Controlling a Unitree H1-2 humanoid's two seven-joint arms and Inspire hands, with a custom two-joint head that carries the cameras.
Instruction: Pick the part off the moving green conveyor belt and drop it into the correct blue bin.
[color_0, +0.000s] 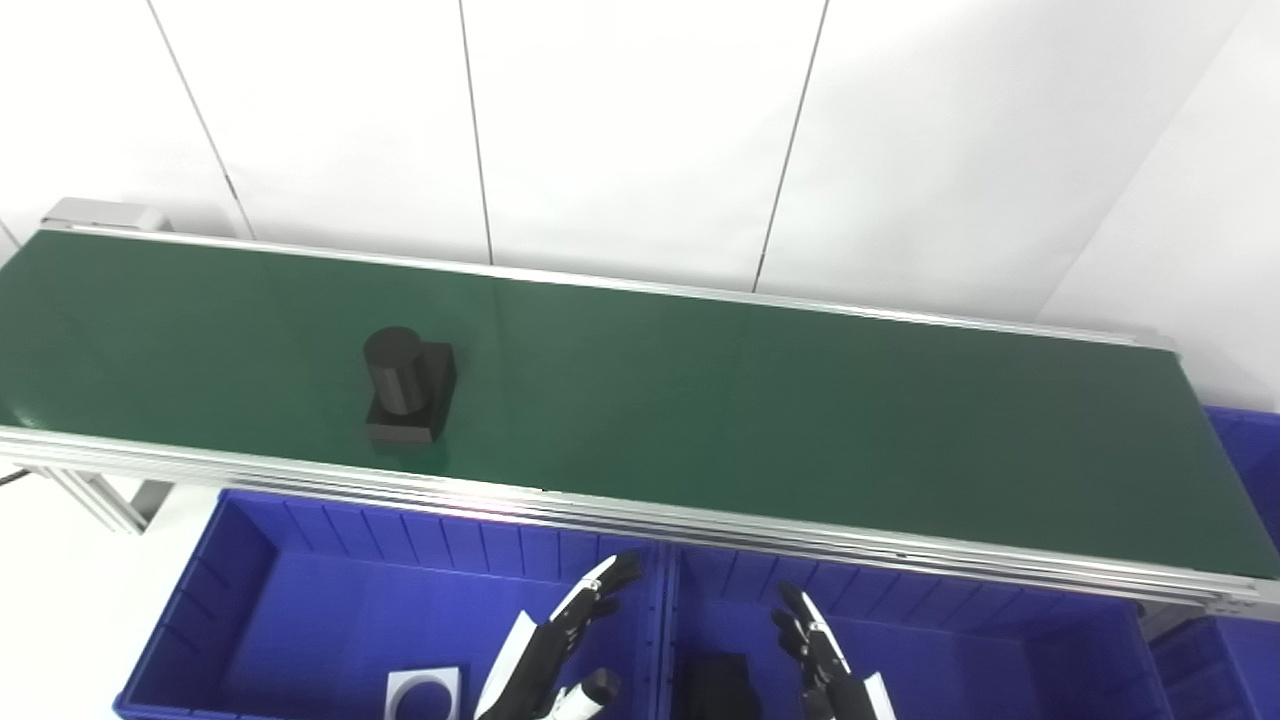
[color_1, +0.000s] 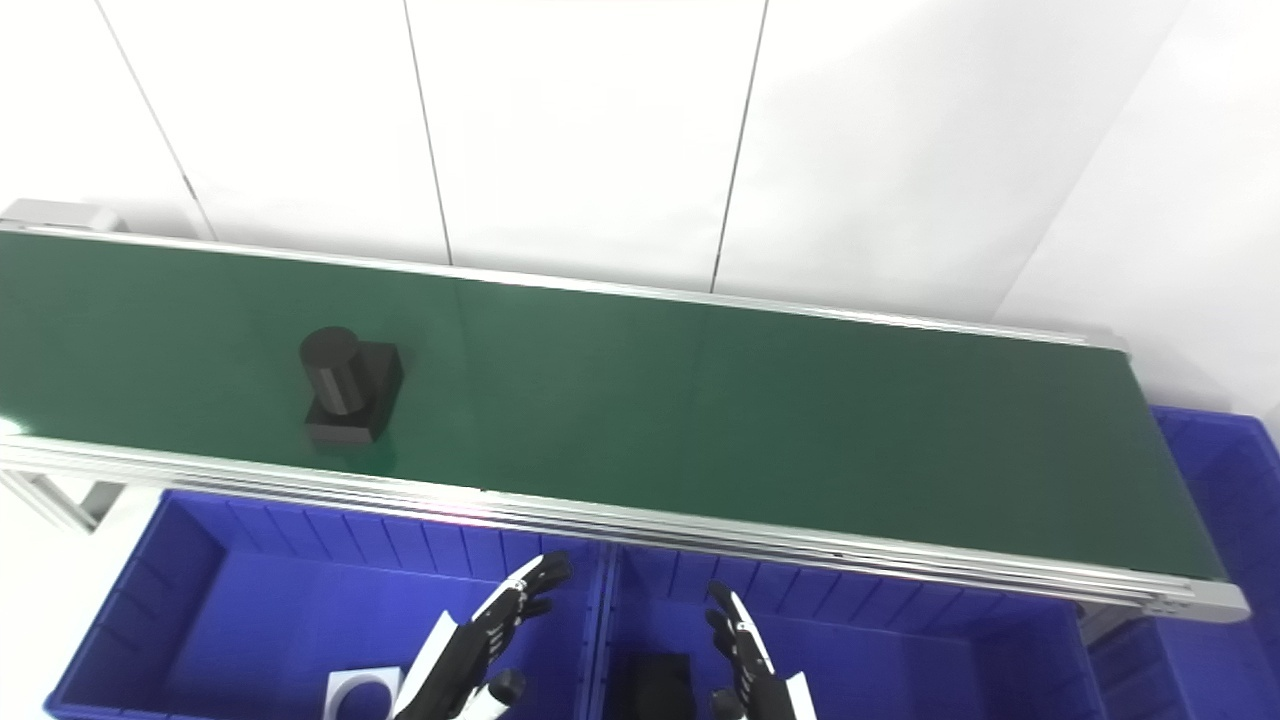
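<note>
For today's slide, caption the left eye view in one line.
Black part rides the green conveyor belt while open left hand and right hand wait over blue bins.

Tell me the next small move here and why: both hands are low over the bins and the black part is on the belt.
Probably lift the left hand toward the black part. That part stands on the left stretch of the green belt, nearer that hand. Both it and the right hand are open, empty and below the belt's near rail.

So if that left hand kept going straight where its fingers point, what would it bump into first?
Probably the metal rail along the near edge of the green belt. The left hand points up and slightly right, well right of the black part. Depth is unclear.
</note>
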